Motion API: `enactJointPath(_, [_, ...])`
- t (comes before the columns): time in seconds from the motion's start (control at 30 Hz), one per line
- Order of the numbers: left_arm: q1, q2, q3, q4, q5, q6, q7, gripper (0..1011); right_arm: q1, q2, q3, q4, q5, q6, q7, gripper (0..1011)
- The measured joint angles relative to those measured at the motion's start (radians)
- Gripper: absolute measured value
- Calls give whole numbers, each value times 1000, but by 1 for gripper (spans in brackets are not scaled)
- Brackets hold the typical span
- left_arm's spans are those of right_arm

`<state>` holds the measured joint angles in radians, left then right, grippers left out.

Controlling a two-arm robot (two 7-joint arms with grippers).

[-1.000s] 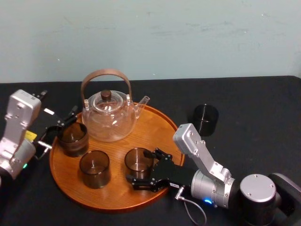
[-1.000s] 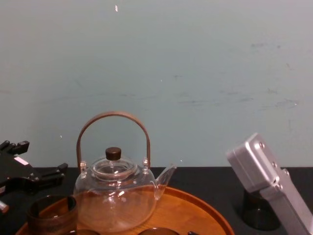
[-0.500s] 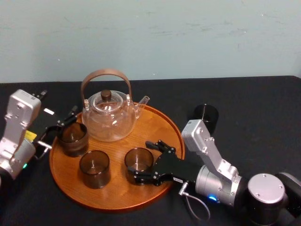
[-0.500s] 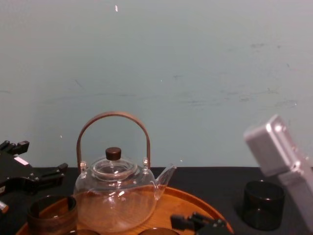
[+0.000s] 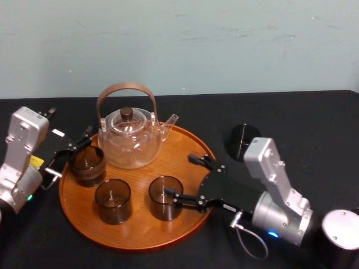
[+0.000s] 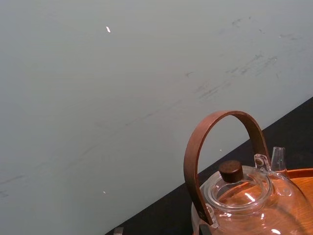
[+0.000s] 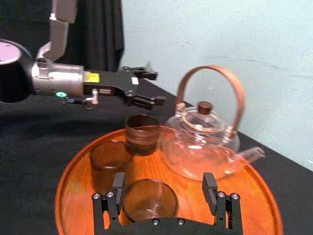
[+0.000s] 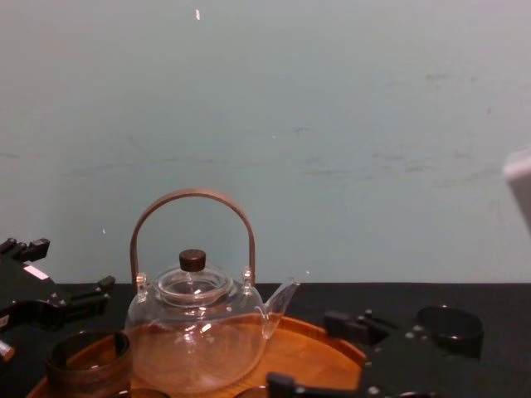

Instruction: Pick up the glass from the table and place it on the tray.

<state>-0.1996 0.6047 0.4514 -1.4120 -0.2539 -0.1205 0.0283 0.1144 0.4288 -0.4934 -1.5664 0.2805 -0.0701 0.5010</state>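
- Black table (image 5: 314,123), pale wall behind.
- Right gripper (image 5: 180,176): fingers spread wide over the tray's right side, holding nothing.
- Glass (image 5: 165,196): upright on tray (image 5: 140,238), just beside that gripper's nearer finger.
- Left gripper (image 5: 78,143): fingers apart, at tray's left rim.
- Second glass (image 5: 242,140): on table, right of tray.

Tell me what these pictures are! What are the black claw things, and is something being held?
It is a robot with two arms; each ends in a black hand. One picture looks down from its head, one from its chest, one from each wrist. On the black table sits a tray with a teapot and three glasses. A fourth glass stands off the tray. The right hand is open at the tray's right glass, the left hand open by its left glass. Neither holds anything.
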Motion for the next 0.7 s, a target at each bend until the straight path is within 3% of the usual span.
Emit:
enactJointPath(0.3, [0, 0, 0, 0, 0, 0, 0, 1002, -57, 36, 74, -19, 21, -1, -45, 1002])
enactJointPath(0.7, [0, 0, 0, 0, 0, 0, 0, 1002, -158, 67, 225, -29, 60, -7, -119, 1002])
